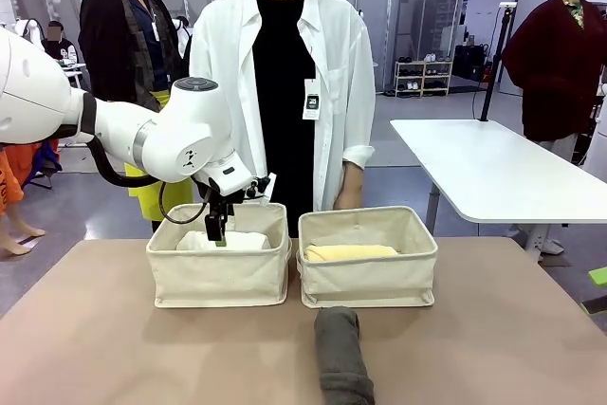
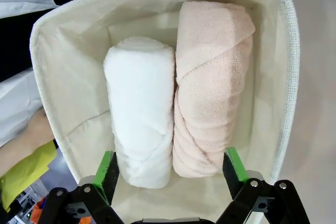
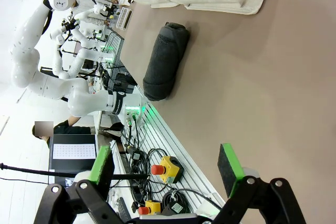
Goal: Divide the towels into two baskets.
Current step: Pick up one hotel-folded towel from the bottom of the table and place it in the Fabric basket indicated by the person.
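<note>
Two cream canvas baskets stand side by side mid-table: the left basket (image 1: pixel 218 277) and the right basket (image 1: pixel 368 277). My left gripper (image 1: pixel 219 232) hangs open over the left basket (image 2: pixel 286 66), nothing between its fingers. Below it lie a white towel (image 2: pixel 140 108) and a peach-pink towel (image 2: pixel 207 82), side by side. The white towel (image 1: pixel 226 240) also peeks above the rim from the front. A pale yellow towel (image 1: pixel 349 252) lies in the right basket. A dark grey towel (image 1: pixel 341 356) lies on the table before that basket. My right gripper (image 3: pixel 167 163) is open above the table, away from the grey towel (image 3: pixel 165 60).
A person in a white shirt (image 1: pixel 285 82) stands close behind the baskets, one hand (image 1: pixel 348 198) by the right one. A white side table (image 1: pixel 503 173) stands at the far right. Cables and control boxes (image 3: pixel 157 169) lie beyond the table's near edge.
</note>
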You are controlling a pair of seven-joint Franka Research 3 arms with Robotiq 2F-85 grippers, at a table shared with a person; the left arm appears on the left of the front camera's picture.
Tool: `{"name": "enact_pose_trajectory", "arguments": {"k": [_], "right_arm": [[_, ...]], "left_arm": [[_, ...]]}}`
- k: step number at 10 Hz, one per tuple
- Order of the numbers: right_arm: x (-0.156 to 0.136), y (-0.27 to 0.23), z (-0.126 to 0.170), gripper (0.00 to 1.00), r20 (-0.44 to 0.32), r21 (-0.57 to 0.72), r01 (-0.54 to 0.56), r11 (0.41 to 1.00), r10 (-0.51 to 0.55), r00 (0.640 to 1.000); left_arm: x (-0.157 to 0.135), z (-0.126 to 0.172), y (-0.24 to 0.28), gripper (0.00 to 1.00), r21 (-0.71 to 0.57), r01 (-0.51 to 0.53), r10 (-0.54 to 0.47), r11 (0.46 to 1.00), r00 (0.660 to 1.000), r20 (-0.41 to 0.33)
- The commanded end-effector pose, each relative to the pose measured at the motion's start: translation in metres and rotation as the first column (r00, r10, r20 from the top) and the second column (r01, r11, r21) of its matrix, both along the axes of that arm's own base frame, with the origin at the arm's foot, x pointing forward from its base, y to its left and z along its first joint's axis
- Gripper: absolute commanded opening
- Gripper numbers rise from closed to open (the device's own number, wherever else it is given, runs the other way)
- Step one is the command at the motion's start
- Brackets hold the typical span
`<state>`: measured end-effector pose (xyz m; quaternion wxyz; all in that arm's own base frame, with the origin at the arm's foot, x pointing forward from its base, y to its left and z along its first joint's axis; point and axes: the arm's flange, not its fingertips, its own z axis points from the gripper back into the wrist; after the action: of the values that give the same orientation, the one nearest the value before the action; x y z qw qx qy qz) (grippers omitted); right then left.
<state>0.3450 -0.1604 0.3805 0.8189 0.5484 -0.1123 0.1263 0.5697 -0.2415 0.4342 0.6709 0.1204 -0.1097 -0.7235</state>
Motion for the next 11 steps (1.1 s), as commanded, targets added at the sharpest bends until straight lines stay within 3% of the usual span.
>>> {"name": "enact_pose_trajectory", "arguments": {"k": [1,2,3,4,5,7,8,9,11], "right_arm": [[-0.002,0.002,0.001,1.00,0.000,-0.004,0.015,1.000,-0.015,1.000],[-0.002,0.002,0.001,1.00,0.000,-0.004,0.015,1.000,-0.015,1.000],[-0.002,0.002,0.001,1.00,0.000,-0.004,0.015,1.000,-0.015,1.000],[-0.002,0.002,0.001,1.00,0.000,-0.004,0.015,1.000,-0.015,1.000],[-0.002,0.002,0.001,1.00,0.000,-0.004,0.015,1.000,-0.015,1.000],[-0.002,0.002,0.001,1.00,0.000,-0.004,0.015,1.000,-0.015,1.000],[-0.002,0.002,0.001,1.00,0.000,-0.004,0.015,1.000,-0.015,1.000],[-0.002,0.002,0.001,1.00,0.000,-0.004,0.015,1.000,-0.015,1.000],[-0.002,0.002,0.001,1.00,0.000,-0.004,0.015,1.000,-0.015,1.000]], "left_arm": [[-0.001,-0.001,-0.001,1.00,0.001,0.001,-0.001,1.000,1.000,-0.002],[-0.008,0.026,0.017,1.00,-0.122,-0.068,0.059,0.990,0.996,-0.073],[-0.019,0.049,0.044,1.00,-0.167,-0.138,0.123,0.976,0.988,-0.095],[-0.036,0.070,0.074,1.00,-0.196,-0.163,0.130,0.967,0.977,-0.170],[-0.059,0.093,0.104,1.00,-0.332,-0.197,0.114,0.922,0.961,-0.252],[-0.095,0.113,0.159,1.00,-0.468,-0.281,0.129,0.838,0.935,-0.331],[-0.110,0.118,0.199,1.00,-0.522,-0.391,0.195,0.758,0.900,-0.391],[-0.128,0.119,0.246,1.00,-0.531,-0.510,0.231,0.677,0.832,-0.505],[-0.156,0.106,0.328,1.00,-0.580,-0.654,0.259,0.486,0.741,-0.619]]}}
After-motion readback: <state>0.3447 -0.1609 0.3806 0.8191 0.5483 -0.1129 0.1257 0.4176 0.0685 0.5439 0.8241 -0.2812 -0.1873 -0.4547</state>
